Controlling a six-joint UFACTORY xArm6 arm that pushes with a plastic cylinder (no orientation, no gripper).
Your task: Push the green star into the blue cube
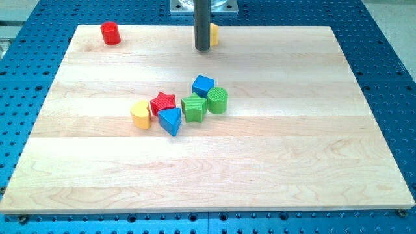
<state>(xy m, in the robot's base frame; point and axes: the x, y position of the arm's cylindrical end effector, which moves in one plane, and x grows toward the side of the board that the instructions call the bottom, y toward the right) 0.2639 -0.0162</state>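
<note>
The green star (pixel 194 107) sits near the board's middle, just below and left of the blue cube (pixel 203 85); the two look nearly touching. A green cylinder (pixel 218 101) is right of the star and below the cube. My tip (pixel 202 49) is at the view's top, well above the cube and apart from all the middle blocks. The rod partly hides a yellow block (pixel 214 34) behind it.
A red star (pixel 163 103) lies left of the green star, a blue triangle (pixel 170 121) below them, and a yellow heart (pixel 140 115) further left. A red cylinder (pixel 110 33) stands at the top left corner of the wooden board (pixel 208 175).
</note>
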